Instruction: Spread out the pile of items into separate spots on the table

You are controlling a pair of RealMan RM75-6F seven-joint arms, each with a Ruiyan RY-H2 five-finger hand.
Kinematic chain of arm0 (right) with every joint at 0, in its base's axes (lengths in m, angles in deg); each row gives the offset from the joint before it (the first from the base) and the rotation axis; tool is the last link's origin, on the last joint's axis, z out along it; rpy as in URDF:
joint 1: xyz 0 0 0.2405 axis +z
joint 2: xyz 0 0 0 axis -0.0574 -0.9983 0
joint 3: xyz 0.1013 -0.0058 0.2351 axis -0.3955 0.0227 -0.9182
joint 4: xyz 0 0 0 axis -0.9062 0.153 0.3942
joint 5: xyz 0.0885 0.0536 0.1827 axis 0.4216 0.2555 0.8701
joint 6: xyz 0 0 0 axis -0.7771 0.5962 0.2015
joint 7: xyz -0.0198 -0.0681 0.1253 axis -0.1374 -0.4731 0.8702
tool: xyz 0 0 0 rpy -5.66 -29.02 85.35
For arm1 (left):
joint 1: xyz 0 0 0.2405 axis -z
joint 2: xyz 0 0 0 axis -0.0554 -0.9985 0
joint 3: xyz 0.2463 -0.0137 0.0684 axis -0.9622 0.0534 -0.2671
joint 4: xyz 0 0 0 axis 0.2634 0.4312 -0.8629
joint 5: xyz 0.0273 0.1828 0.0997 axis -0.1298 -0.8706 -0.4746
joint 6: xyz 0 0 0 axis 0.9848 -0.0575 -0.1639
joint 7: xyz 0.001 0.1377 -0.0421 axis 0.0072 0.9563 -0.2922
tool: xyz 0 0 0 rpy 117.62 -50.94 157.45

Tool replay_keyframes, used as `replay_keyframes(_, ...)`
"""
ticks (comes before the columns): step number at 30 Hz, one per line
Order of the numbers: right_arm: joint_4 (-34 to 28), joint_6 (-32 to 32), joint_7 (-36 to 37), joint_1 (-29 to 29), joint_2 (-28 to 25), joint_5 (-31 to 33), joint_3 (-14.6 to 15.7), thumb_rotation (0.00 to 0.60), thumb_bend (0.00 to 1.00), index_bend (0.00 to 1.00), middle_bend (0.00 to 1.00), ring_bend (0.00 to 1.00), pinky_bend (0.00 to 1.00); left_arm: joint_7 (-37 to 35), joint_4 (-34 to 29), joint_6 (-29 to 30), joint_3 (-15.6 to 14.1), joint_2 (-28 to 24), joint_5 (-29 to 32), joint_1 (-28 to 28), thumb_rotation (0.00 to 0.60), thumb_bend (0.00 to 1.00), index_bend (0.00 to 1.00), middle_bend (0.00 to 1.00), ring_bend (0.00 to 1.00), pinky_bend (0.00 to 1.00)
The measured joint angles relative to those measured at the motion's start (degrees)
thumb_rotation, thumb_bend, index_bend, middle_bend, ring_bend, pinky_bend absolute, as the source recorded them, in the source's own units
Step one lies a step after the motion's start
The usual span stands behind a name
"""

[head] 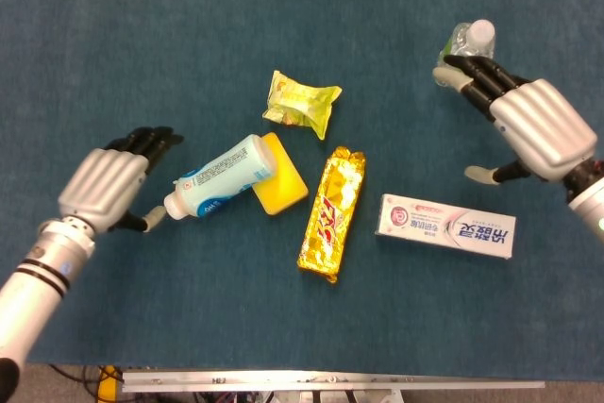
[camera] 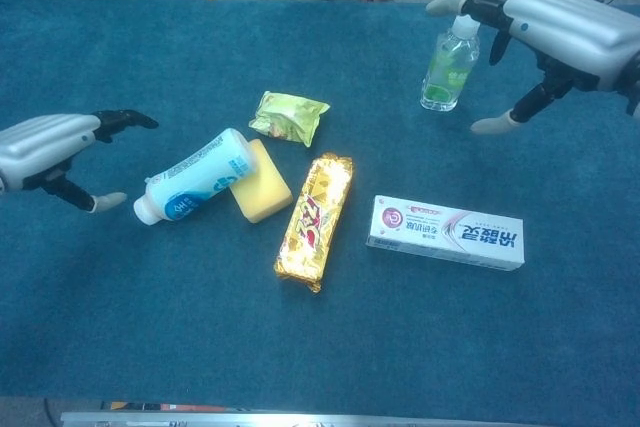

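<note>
Looking down from the head camera, you have the left hand (head: 104,186) at about nine o'clock of the cluster, fingers spread and holding nothing, its thumb tip just beside the cap end of the lying blue-and-white bottle (head: 217,176). That bottle leans against the yellow sponge (head: 281,186), so those two touch. At twelve o'clock of the sponge sits the yellow snack packet (head: 300,103), apart from it; at three o'clock lies the gold wrapped bar (head: 332,214), close to the sponge, though you cannot tell whether they touch. The toothpaste box (head: 446,226) lies further toward three o'clock, apart from the bar. Your right hand (head: 533,129) is at two o'clock, fingers spread and empty, fingertips next to the upright green bottle (head: 464,44). From the chest camera, your left hand (camera: 45,147) hovers open at nine o'clock of the blue-and-white bottle (camera: 190,189), thumb close to the cap but not touching. The sponge (camera: 260,187), packet (camera: 288,115), bar (camera: 315,217) and box (camera: 445,232) lie on the blue tabletop (camera: 320,347). Your right hand (camera: 570,32) is open above and beside the green bottle (camera: 447,67), gripping nothing.
</note>
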Motion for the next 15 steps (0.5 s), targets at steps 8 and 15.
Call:
replay_keyframes(8, 1.1, 0.2, 2.6, -1.0, -0.9, -1.3, 0.1, 0.600, 0.07, 0.00, 0.08, 0.08, 0.37, 4.4, 0.5, -0.1, 0.4, 4.5, 6.3, 2.0, 0.600, 0.31, 0.01, 0.00, 0.01, 0.18)
replay_keyframes(15, 1.9, 0.1, 4.4, -1.6, -1.6, -2.1, 0.1, 0.600, 0.07, 0.00, 0.08, 0.08, 0.37, 9.6, 0.0, 0.3, 0.9, 7.6, 12.5, 4.5, 0.585, 0.30, 0.00, 0.00, 0.00, 0.18)
